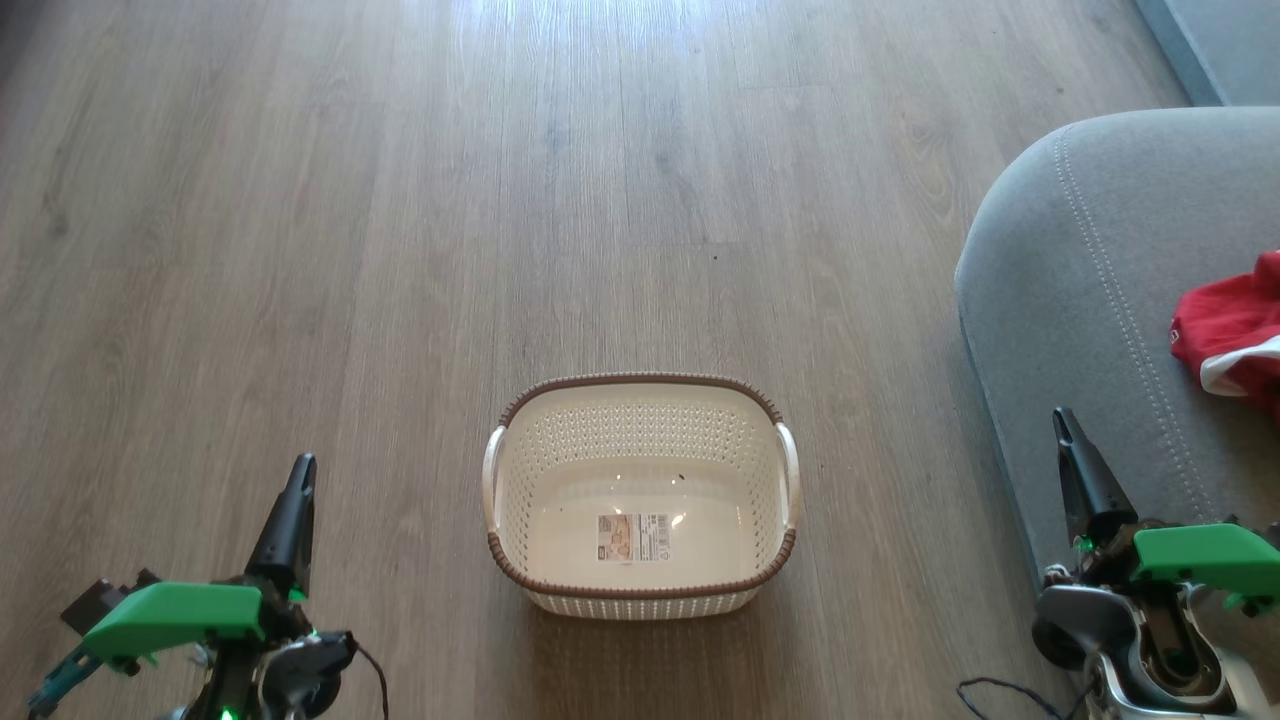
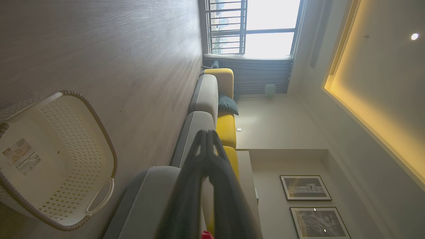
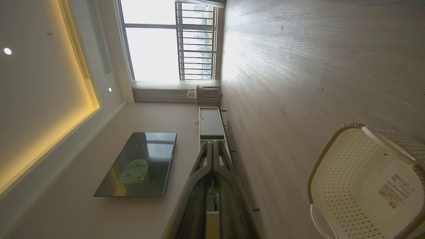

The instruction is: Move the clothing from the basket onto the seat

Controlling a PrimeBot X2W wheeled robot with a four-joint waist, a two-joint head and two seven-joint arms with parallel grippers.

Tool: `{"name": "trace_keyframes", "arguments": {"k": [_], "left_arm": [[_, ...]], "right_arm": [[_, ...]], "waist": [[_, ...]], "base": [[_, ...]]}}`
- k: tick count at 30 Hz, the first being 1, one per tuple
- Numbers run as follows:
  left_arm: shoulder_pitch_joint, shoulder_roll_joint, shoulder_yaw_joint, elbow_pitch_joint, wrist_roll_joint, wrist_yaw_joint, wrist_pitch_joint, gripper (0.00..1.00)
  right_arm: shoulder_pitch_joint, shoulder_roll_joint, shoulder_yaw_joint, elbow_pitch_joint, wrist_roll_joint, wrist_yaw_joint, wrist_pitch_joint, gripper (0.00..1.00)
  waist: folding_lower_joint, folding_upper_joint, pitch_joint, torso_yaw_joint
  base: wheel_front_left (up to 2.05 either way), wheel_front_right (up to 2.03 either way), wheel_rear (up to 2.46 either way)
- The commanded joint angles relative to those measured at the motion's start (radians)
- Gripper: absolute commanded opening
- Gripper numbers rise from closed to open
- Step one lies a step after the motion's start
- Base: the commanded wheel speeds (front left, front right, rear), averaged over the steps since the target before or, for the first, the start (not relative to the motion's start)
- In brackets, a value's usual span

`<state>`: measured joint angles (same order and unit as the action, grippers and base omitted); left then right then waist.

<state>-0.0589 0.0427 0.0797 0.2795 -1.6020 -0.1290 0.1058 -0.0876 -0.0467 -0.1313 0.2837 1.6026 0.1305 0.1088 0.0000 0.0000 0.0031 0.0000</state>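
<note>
While left tool (image 1: 303,468) and right tool (image 1: 1062,420) clenched, crumpled red clothing (image 1: 1235,330) on stitched seat (image 1: 1080,300).

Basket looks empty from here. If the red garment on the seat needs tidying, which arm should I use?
Right. The right gripper, shut, sits at the edge of the seat, near the red garment. The left gripper, also shut, is on the far side of the empty basket, much farther away.

open floor (image 1: 400,250) around basket (image 1: 640,590)
</note>
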Motion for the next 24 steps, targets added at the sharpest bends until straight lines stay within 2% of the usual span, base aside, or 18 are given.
{"name": "trace_keyframes", "arguments": {"k": [1, 24], "left_arm": [[-0.049, 0.008, 0.034, -0.034, -0.007, -0.002, 0.007, 0.0], [-0.049, 0.008, 0.034, -0.034, -0.007, -0.002, 0.007, 0.0]], "right_arm": [[-0.02, -0.004, 0.018, -0.039, 0.006, 0.0, 0.004, 0.0], [-0.02, -0.004, 0.018, -0.039, 0.006, 0.0, 0.004, 0.0]], "waist": [[0.0, 0.0, 0.0, 0.0], [0.0, 0.0, 0.0, 0.0]], "base": [[0.0, 0.0, 0.0], [0.0, 0.0, 0.0]]}}
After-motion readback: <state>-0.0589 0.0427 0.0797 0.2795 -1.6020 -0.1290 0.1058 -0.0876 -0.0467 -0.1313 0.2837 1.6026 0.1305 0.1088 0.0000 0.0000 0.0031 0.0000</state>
